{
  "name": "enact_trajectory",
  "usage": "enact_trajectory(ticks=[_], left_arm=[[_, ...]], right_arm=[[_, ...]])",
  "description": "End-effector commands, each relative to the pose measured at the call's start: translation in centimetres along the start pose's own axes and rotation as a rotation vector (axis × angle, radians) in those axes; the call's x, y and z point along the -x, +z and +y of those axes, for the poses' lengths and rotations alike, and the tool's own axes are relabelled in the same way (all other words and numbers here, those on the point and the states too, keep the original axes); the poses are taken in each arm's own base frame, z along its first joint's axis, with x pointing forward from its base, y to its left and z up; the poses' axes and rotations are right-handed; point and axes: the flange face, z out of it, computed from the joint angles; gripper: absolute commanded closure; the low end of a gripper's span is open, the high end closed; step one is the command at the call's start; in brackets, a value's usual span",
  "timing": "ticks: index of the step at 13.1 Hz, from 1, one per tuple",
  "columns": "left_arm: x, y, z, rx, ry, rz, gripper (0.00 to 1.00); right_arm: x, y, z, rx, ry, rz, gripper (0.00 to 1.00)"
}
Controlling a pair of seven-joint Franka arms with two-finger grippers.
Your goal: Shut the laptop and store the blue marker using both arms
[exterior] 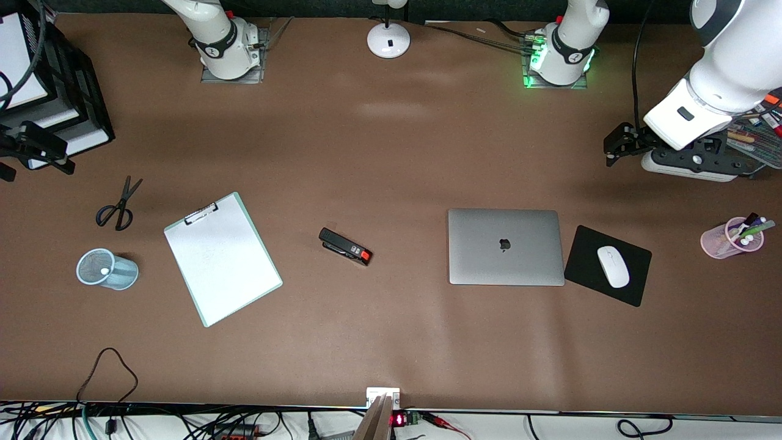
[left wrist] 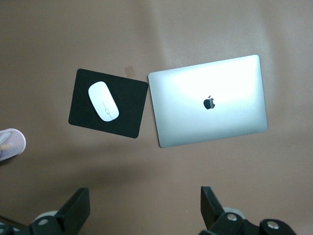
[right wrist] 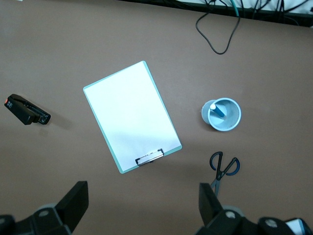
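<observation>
The laptop (exterior: 506,246) lies closed on the table, silver lid up with the dark apple logo; it also shows in the left wrist view (left wrist: 210,100). The blue marker (right wrist: 218,110) stands in a light blue mesh cup (right wrist: 230,122) toward the right arm's end; in the front view only its white end (exterior: 105,271) shows inside the cup (exterior: 116,272). My left gripper (exterior: 611,146) is open and empty, up over the table's left-arm end (left wrist: 145,210). My right gripper (exterior: 35,170) is open and empty, up over the right-arm end (right wrist: 144,208).
A white clipboard (exterior: 221,256) and black stapler (exterior: 345,246) lie between cup and laptop, the scissors beside the cup. A white mouse (exterior: 613,266) sits on a black pad (exterior: 635,290) beside the laptop. A pink pen cup (exterior: 721,239), a mesh tray of pens and a black tray rack (exterior: 79,91) stand at the ends.
</observation>
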Motion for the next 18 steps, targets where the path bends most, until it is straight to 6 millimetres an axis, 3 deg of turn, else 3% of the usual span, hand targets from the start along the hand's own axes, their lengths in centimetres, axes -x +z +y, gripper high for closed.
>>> enact_trajectory(ticks=[1, 8, 13, 18], left_arm=[[0.0, -0.5, -0.1, -0.006, 0.022, 0.007, 0.0], [0.0, -0.5, 0.0, -0.006, 0.024, 0.007, 0.0], [0.0, -0.5, -0.1, -0.006, 0.022, 0.007, 0.0], [0.0, -0.5, -0.1, -0.006, 0.024, 0.007, 0.0]], right_arm=[[2.0, -0.5, -1.7, 0.015, 0.093, -0.01, 0.0], [2.3, -0.5, -1.8, 0.017, 0.117, -0.013, 0.0], [3.9, 0.0, -1.9, 0.023, 0.103, -0.035, 0.0], [3.7, 0.2, -2.0, 0.028, 0.1, -0.039, 0.0]])
